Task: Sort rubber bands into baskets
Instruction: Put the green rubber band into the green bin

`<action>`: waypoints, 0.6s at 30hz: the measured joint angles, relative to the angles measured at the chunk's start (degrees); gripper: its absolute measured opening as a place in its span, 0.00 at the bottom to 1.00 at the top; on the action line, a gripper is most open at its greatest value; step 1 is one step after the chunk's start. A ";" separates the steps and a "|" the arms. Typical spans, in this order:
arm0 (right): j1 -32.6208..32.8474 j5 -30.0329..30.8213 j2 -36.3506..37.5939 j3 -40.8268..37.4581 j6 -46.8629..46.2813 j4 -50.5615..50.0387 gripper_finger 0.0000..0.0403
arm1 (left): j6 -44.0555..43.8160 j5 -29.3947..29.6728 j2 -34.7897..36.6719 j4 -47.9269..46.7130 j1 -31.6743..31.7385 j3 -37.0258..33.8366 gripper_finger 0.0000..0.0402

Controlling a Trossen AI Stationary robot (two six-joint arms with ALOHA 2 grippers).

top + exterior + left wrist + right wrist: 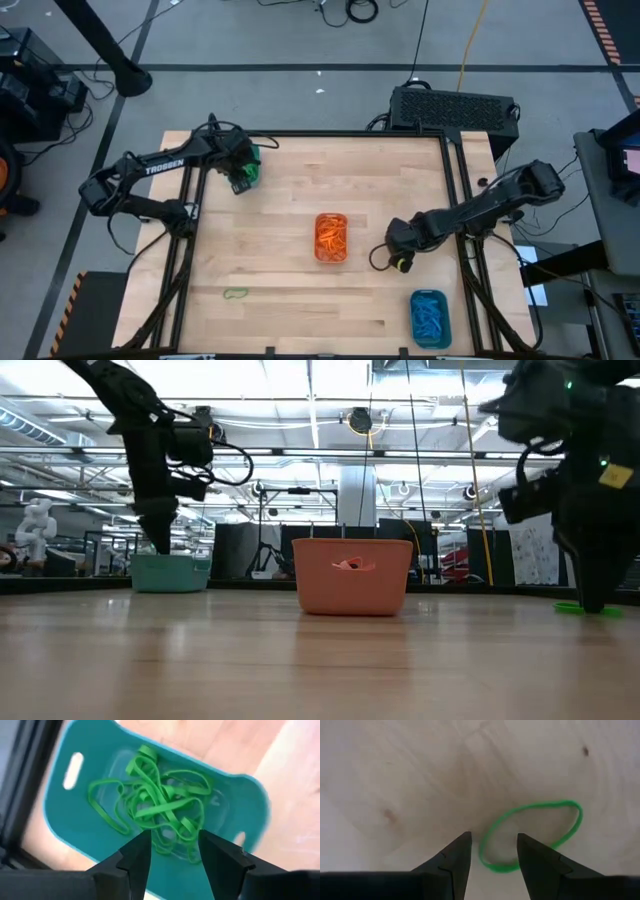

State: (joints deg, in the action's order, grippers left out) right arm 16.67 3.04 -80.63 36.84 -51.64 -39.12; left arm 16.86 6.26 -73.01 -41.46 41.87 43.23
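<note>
My left gripper [172, 837] hangs open above a teal basket [240, 805] at the table's far left [252, 165], touching nothing. In the basket lies a tangle of green rubber bands [155, 800]. My right gripper [492, 840] points down, open, right of the table's middle [400, 262]. It stands just over one green rubber band [550, 804] lying flat on the wood. The near end of that loop shows between the fingertips. In the low view the band [578, 608] lies at the foot of the right arm.
An orange basket [331, 215] holding orange bands stands at the table's middle [352, 575]. A blue basket [429, 293] with blue bands sits near the front right corner. Another green band [235, 294] lies on the wood near the front left.
</note>
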 joint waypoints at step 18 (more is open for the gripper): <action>0.01 -3.85 -0.55 1.32 0.67 1.25 0.00 | -18.11 -28.37 20.23 17.13 -17.70 -1.22 0.43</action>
State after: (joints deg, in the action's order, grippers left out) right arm 16.68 -0.81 -81.18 38.16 -50.97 -37.87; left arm -1.24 -22.11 -52.78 -24.33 24.17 42.00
